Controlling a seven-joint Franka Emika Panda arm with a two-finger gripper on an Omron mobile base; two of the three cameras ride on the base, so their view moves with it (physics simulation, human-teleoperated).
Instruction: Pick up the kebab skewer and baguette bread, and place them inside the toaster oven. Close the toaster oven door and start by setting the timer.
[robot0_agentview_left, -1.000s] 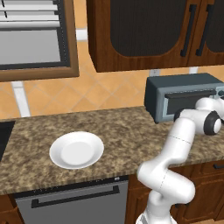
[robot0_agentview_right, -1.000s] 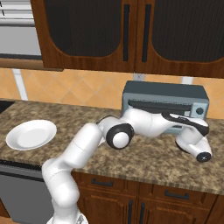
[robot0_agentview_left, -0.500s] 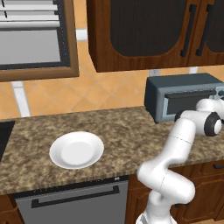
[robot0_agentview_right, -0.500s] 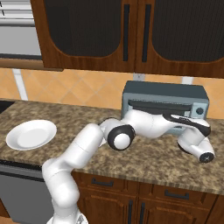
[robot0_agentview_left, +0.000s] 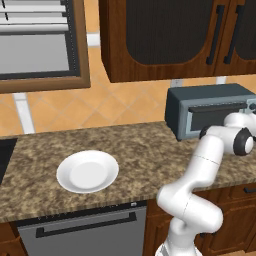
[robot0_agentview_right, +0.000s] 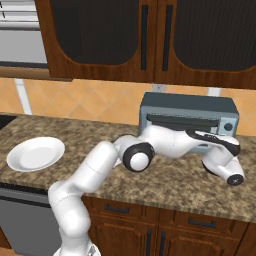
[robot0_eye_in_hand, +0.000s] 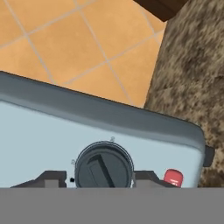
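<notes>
Jaws (robot0_eye_in_hand: 103, 177) clamp the toaster oven (robot0_agentview_right: 186, 116) dial (robot0_eye_in_hand: 103, 166), pointer slanting up-left.

Both base views look down across the counter (robot0_agentview_left: 145, 145) from behind; the hand view sits close against the toaster oven (robot0_eye_in_hand: 52, 140).

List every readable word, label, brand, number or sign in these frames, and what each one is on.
None can be read.
Toaster oven: no brand or lettering shows on its body or door.
Timer knob, seen in the hand view between the tool fingertips: small tick marks around the dial, too small to read as numbers.
Red button beside the knob: no marking visible.
White plate: plain.
</notes>
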